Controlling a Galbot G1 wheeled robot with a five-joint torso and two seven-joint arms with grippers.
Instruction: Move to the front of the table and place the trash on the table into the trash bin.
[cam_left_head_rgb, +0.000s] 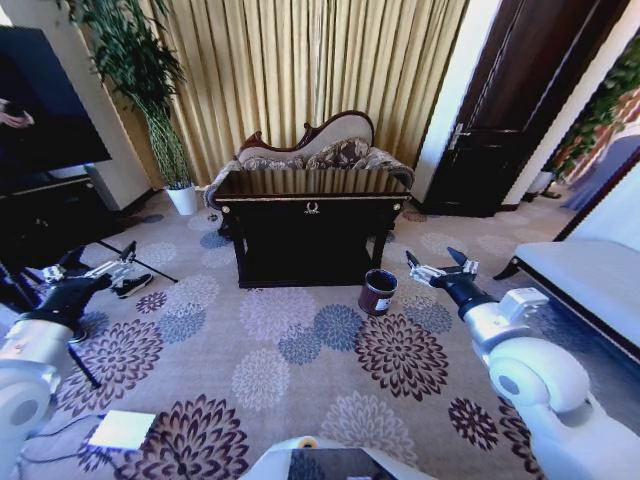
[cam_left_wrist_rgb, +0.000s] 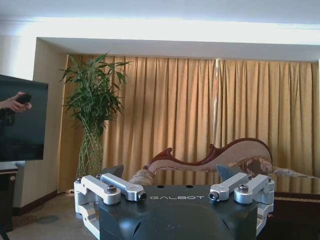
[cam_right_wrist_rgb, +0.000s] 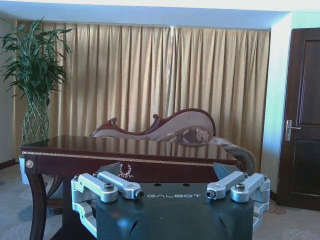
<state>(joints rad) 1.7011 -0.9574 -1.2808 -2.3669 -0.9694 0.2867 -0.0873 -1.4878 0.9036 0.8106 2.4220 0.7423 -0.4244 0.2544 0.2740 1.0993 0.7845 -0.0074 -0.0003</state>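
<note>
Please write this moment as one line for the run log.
stage: approach | table: ahead, some way off | trash bin: on carpet at table's front right | left gripper: open, empty | right gripper: open, empty

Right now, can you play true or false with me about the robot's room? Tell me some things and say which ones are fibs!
1. The trash bin stands on the carpet by the table's front right corner. True.
2. The right gripper is holding a bottle. False: it is open and holds nothing.
3. A sofa sits behind the table, before the gold curtains. True.
4. The left gripper is touching the table. False: it hangs over the carpet, far off to the robot's left.
5. The trash bin is taller than the table. False: it is much lower.
</note>
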